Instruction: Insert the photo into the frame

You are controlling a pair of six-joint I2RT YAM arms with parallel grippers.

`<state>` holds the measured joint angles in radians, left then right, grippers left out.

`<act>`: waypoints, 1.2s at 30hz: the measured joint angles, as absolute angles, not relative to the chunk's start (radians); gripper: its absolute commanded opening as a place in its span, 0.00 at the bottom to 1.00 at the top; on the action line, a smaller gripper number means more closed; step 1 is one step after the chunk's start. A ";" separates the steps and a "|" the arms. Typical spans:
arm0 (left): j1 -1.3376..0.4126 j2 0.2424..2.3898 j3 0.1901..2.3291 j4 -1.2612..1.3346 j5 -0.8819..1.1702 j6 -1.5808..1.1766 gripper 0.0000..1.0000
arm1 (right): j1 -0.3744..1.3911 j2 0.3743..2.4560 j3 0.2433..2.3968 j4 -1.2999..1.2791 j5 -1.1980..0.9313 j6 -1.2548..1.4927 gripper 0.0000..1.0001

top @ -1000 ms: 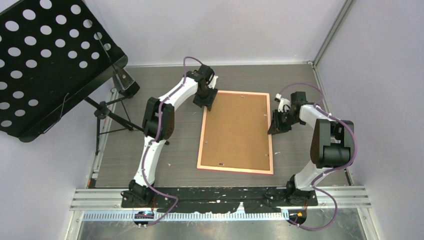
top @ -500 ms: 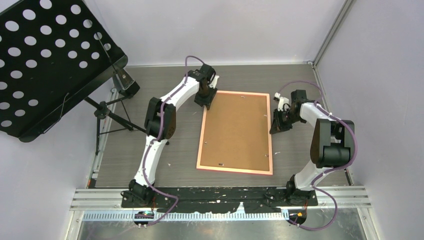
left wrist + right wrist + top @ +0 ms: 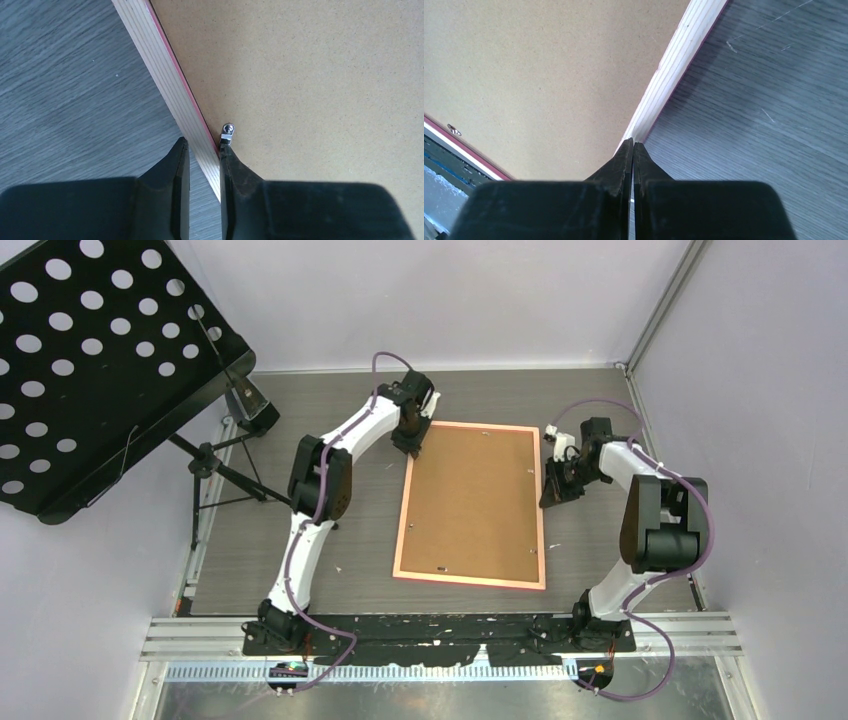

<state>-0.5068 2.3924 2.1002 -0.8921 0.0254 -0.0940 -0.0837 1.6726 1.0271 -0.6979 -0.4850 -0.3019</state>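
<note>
Frame (image 3: 470, 505) face-down between both hands.
Left hand (image 3: 204, 165) pinches its left rail; right hand (image 3: 633, 150), fully closed, touches its right rail.

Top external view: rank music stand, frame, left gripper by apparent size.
1. music stand, though nearer the camera, so its lead is unsure
2. frame
3. left gripper, plainly smallest

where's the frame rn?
Top view: the frame lies back-up at table centre between both arms, left gripper at its far-left corner, right gripper at its right edge.
</note>
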 measured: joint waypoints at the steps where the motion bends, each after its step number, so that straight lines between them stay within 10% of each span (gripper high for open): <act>1: -0.508 2.389 2.094 -0.886 0.024 -0.095 0.14 | -0.083 1.679 1.030 -0.699 -0.485 -0.305 0.05; 6: -0.511 2.366 2.051 -0.848 0.018 -0.094 0.07 | -0.083 1.712 1.050 -0.706 -0.484 -0.313 0.05; 16: -0.513 2.356 2.028 -0.819 0.018 -0.096 0.59 | -0.083 1.724 1.063 -0.715 -0.483 -0.317 0.16; 36: -0.535 2.348 2.014 -0.789 -0.052 -0.066 0.34 | -0.088 1.787 1.111 -0.745 -0.511 -0.304 0.24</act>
<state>-0.5354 2.3478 2.0140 -0.7887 -0.0525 -0.0662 -0.0879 1.7874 1.1114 -0.7448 -0.5106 -0.3042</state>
